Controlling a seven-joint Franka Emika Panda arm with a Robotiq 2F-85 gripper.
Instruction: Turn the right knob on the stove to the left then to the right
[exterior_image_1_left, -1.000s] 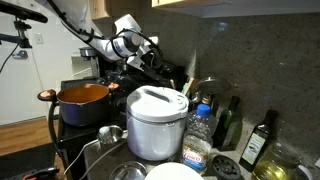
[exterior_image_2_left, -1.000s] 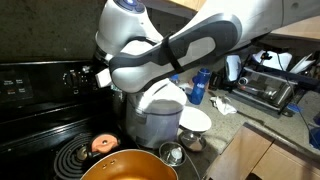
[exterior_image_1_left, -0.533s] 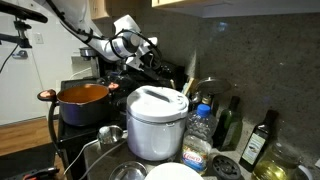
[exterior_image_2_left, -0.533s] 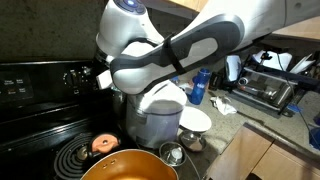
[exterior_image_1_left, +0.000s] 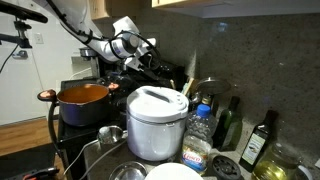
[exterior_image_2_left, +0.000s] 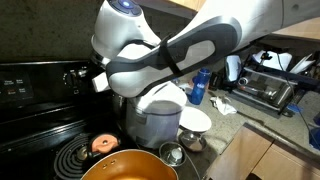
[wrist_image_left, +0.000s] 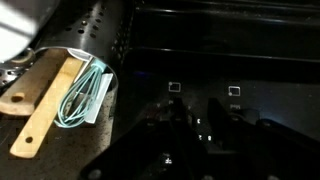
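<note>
The black stove (exterior_image_2_left: 35, 105) fills the left of an exterior view, with one of its knobs (exterior_image_2_left: 73, 75) showing on the raised rear panel. My gripper (exterior_image_2_left: 99, 80) is at the right end of that panel and hides the right knob there. In the dark wrist view my two fingers (wrist_image_left: 195, 110) stand either side of a dim round shape with small white marks, the right knob (wrist_image_left: 197, 121), and are partly open. The stove's rear panel (wrist_image_left: 250, 60) runs behind. The gripper also shows in an exterior view (exterior_image_1_left: 143, 60).
An orange pot (exterior_image_1_left: 83, 101) sits on the cooktop and a white rice cooker (exterior_image_1_left: 156, 122) stands next to the stove. A metal utensil holder (wrist_image_left: 90, 35) with a wooden spatula (wrist_image_left: 45, 105) and teal whisk (wrist_image_left: 88, 92) is close by. Bottles (exterior_image_1_left: 262, 138) and a toaster oven (exterior_image_2_left: 268, 85) line the counter.
The arm's wrist has shifted slightly to the left and down at the stove panel. Nothing else has moved.
</note>
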